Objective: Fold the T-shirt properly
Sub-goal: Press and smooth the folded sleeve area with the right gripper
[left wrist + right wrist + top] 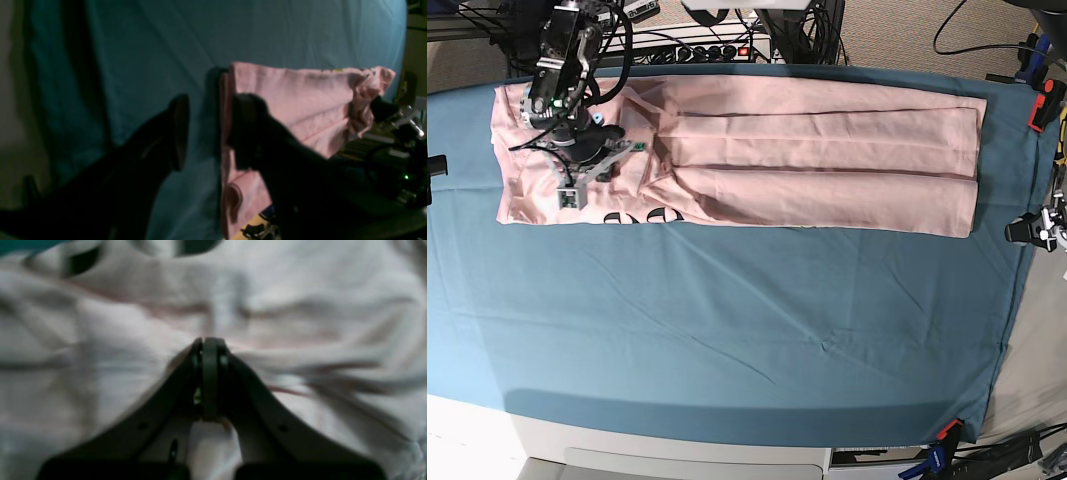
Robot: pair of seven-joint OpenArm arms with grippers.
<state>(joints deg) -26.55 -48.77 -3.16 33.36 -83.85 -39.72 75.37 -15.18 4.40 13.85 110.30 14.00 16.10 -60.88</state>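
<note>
Grip: right gripper (210, 350) clenched on T-shirt (827, 150), upper left | left gripper (206, 133) released | advice: lift slowly, keep layers aligned

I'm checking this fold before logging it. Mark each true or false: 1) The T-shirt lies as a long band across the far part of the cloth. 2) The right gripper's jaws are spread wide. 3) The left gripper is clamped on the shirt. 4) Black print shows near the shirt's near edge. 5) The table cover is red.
1) True: the T-shirt lies as a long folded band on the far part of the table cloth.
2) False: the right gripper is shut, jaws together, over the pink fabric.
3) False: the left gripper is open, with one finger in front of the shirt's end.
4) True: black print shows at the near edge.
5) False: it is teal.
</note>
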